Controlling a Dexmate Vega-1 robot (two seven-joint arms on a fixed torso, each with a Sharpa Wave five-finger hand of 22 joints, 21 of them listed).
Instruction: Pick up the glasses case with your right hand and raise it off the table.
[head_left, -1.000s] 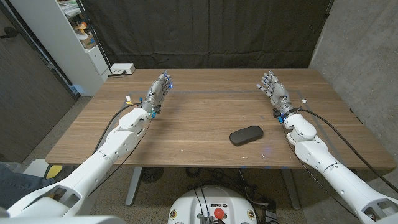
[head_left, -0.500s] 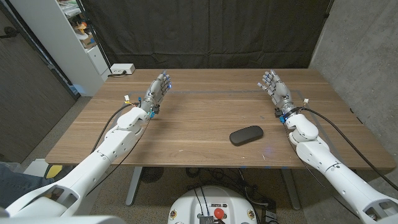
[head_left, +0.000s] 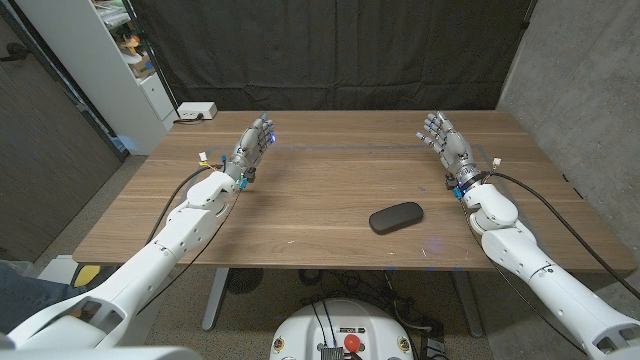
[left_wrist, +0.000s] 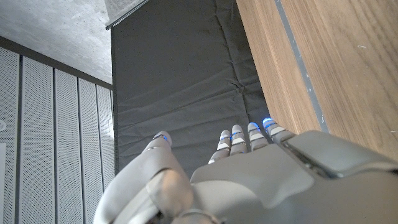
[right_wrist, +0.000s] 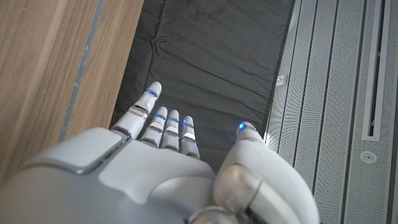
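The case (head_left: 396, 217), dark and oval, lies flat on the wooden counter (head_left: 320, 190), toward the near edge and a little to the right of its middle. Nothing touches it.

The right hand (head_left: 444, 145) is at the far right of the counter, well beyond the case and well apart from it. Its fingers (head_left: 432, 127) reach straight toward the far edge, stretched out with small gaps between them, and it holds nothing. In the right wrist view the same hand (right_wrist: 168, 168) shows from behind, fingers long and close side by side, the thumb (right_wrist: 249, 134) standing off from them, small blue lights at the tips. A black curtain (right_wrist: 205, 62) hangs beyond the counter's edge.

The left hand (head_left: 252, 148) is at the far left of the counter, about level with the right one, fingers likewise stretched toward the far edge and holding nothing. In the left wrist view it (left_wrist: 249, 174) shows with fingers straight and near together, thumb (left_wrist: 158, 140) apart.

A white box (head_left: 196, 111) with a cable sits at the counter's far left corner. A white shelf unit (head_left: 120, 60) stands beyond the counter on the left
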